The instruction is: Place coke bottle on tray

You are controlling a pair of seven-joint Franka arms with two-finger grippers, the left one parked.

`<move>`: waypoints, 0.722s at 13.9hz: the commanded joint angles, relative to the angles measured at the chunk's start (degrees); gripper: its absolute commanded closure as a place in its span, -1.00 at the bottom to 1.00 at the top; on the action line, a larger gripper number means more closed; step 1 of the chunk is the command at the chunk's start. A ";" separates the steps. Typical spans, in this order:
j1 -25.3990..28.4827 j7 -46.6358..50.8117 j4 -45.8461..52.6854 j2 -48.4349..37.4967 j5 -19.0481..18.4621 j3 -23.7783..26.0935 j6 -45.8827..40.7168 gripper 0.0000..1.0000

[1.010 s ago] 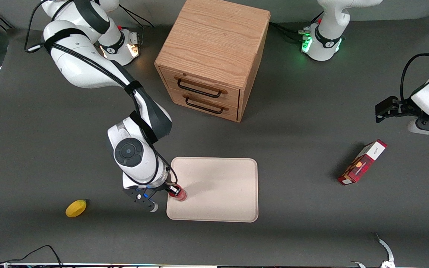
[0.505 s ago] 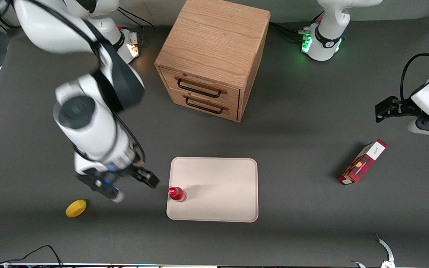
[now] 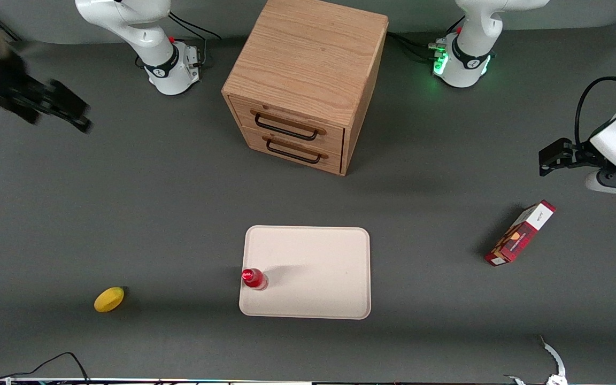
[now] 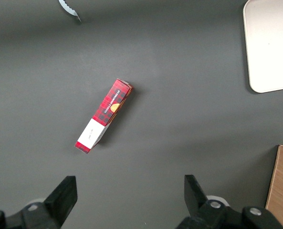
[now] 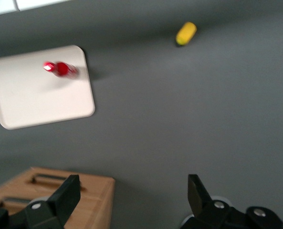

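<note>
The small red coke bottle (image 3: 254, 278) stands upright on the cream tray (image 3: 318, 267), at the tray's edge toward the working arm's end and just to the front of its middle. It also shows in the right wrist view (image 5: 60, 68) on the tray (image 5: 36, 100). My gripper (image 3: 56, 107) is open and empty, raised high near the working arm's end of the table, far from the bottle and farther from the front camera. Its jaws stand wide apart with nothing between them (image 5: 131, 195).
A wooden two-drawer cabinet (image 3: 302, 80) stands farther from the camera than the tray. A yellow lemon (image 3: 109, 299) lies toward the working arm's end. A red-and-white box (image 3: 521, 233) lies toward the parked arm's end.
My gripper let go of the bottle on the tray, then rose and pulled far away toward the working arm's end. The bottle has stayed upright where it was set.
</note>
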 commanded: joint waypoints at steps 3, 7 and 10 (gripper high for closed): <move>0.12 -7.44 -29.36 -14.24 5.39 -7.73 13.91 -1.00; 0.65 -7.89 -32.94 -16.04 5.93 -8.36 16.33 -1.00; 0.39 -6.66 -31.80 -15.86 5.93 -8.62 16.15 -1.00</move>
